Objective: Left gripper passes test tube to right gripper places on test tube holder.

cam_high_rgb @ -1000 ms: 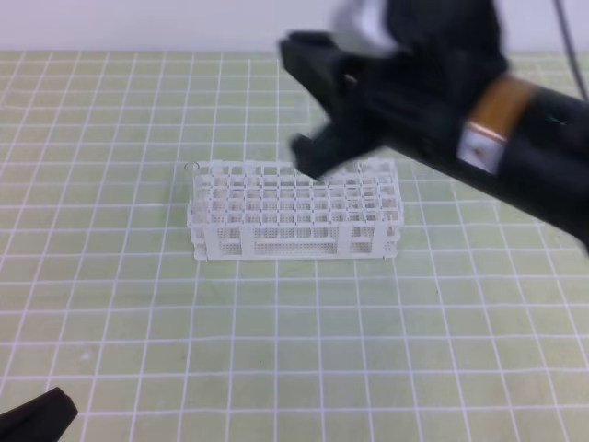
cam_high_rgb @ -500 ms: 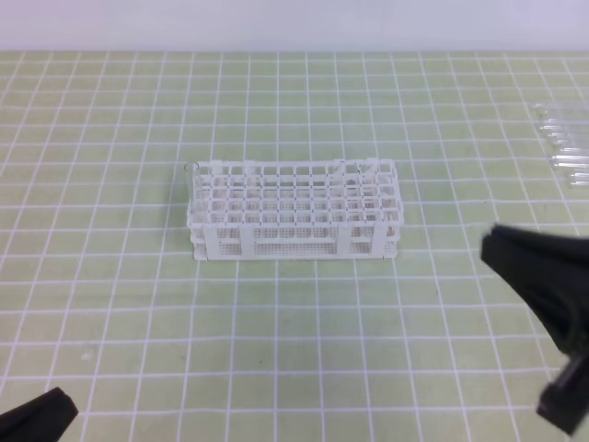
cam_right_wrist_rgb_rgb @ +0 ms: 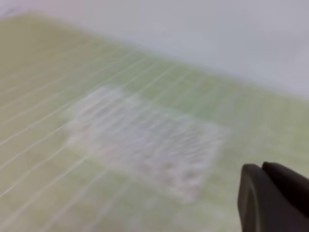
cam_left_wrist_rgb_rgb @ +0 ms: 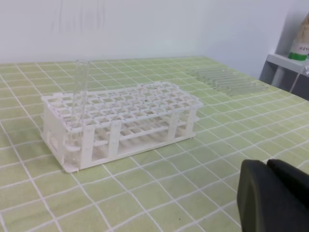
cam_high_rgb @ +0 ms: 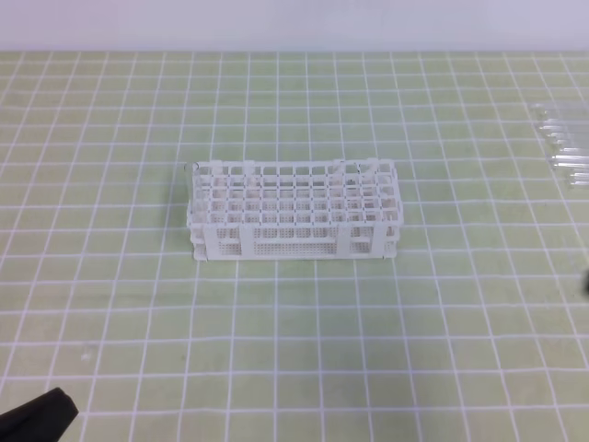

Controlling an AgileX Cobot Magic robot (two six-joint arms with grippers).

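Note:
The white test tube holder (cam_high_rgb: 294,214) stands mid-table. A clear test tube (cam_left_wrist_rgb_rgb: 80,92) stands upright in a hole at the holder's left end in the left wrist view; from above it is only a faint glint at the far left corner (cam_high_rgb: 195,168). My left gripper (cam_left_wrist_rgb_rgb: 267,165) is shut and empty, low at the front left corner (cam_high_rgb: 37,419). My right gripper (cam_right_wrist_rgb_rgb: 262,167) is shut with nothing in it. Its wrist view is blurred, with the holder (cam_right_wrist_rgb_rgb: 145,140) as a pale smear. From above, only a dark sliver of it shows at the right edge (cam_high_rgb: 586,284).
A bunch of clear tubes (cam_high_rgb: 563,147) lies side by side at the far right of the green grid mat (cam_high_rgb: 304,322); the left wrist view shows them (cam_left_wrist_rgb_rgb: 227,79) beyond the holder. A shelf with a bottle (cam_left_wrist_rgb_rgb: 300,46) stands past the table's right end.
The right arm has swung from above the holder's right end down to the right and almost out of the high view. The left gripper has not moved.

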